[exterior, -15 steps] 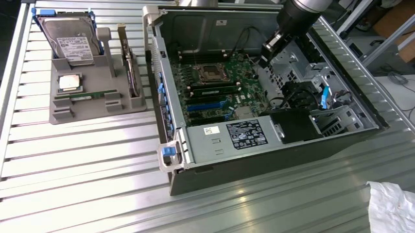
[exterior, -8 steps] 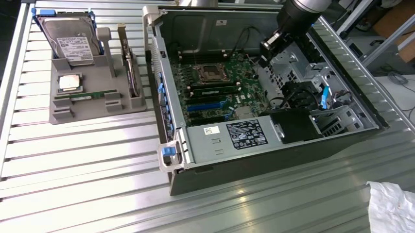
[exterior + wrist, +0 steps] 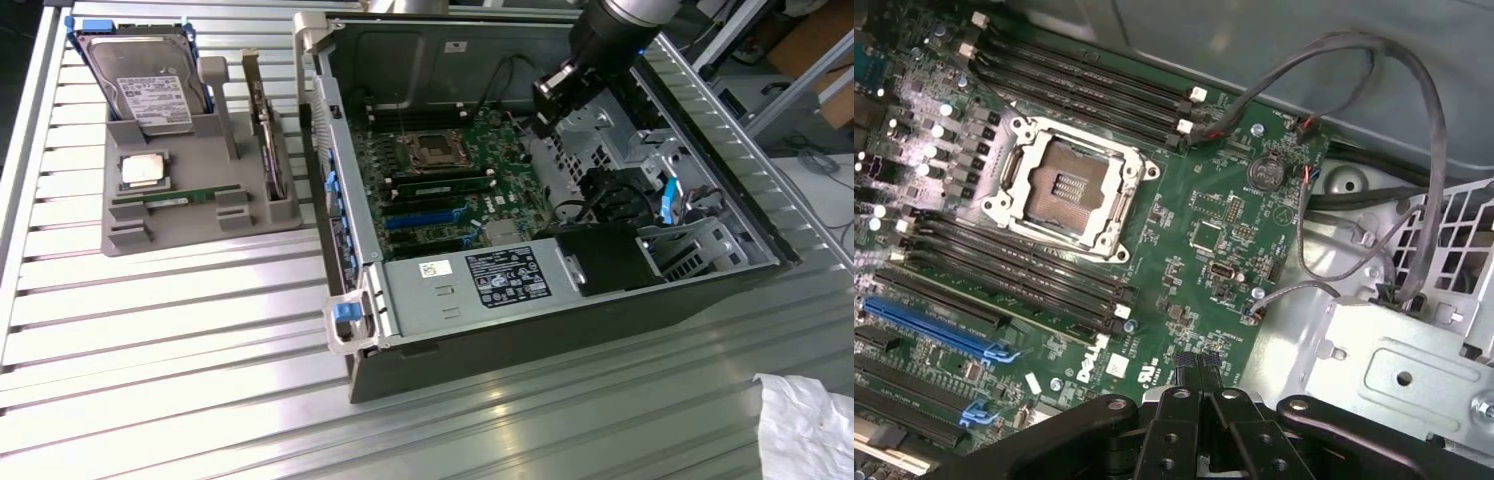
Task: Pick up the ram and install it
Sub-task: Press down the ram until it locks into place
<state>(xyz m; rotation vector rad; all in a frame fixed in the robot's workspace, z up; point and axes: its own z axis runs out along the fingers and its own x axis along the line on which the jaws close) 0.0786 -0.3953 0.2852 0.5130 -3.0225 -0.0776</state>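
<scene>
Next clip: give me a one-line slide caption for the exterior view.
Arm's gripper hovers inside the open computer case, above the motherboard; one ram stick lies in the gray holder beside it.

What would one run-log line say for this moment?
gripper over motherboard inside open case | ram lying in grey holder outside case | CPU socket empty
</scene>
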